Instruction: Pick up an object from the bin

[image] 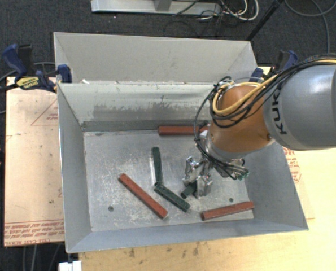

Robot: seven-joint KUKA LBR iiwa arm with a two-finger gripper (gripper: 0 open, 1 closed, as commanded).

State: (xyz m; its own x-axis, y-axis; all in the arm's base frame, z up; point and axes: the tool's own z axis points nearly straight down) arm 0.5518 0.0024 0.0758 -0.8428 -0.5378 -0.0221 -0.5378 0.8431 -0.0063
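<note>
My gripper (196, 185) hangs low over the bin's floor, right of centre, under the orange wrist cover. Its metal fingers point down and touch the right end of a short dark green bar (171, 197) lying slantwise on the floor. A second dark green bar (156, 166) lies upright just left of it. A red-brown bar (227, 210) rests to the lower right of the fingers, clear of them. Whether anything sits between the fingers is hidden by the gripper body.
Another red-brown bar (143, 195) lies slanted at the lower left, and a third (177, 130) lies against the back wall, partly behind the arm. The arm covers the bin's right side.
</note>
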